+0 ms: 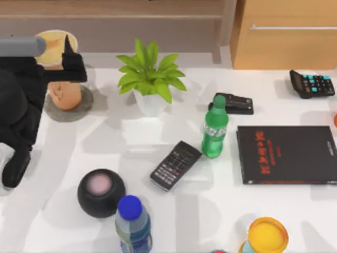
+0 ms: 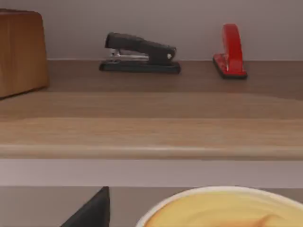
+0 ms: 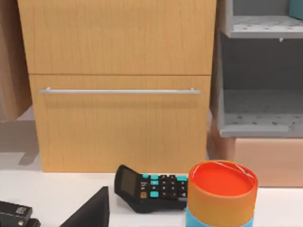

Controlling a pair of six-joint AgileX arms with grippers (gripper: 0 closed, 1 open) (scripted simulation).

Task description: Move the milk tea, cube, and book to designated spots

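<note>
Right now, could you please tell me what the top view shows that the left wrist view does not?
Top view: the potted plant, green bottle, black book and the left gripper at the milk tea, at its left edge. Left wrist view: a black stapler and a red stapler on a wooden shelf. Shared: the milk tea's creamy top.

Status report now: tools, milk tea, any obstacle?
Left tool at the table's far left, around the milk tea, above a grey coaster. Potted plant to its right, apart.
</note>
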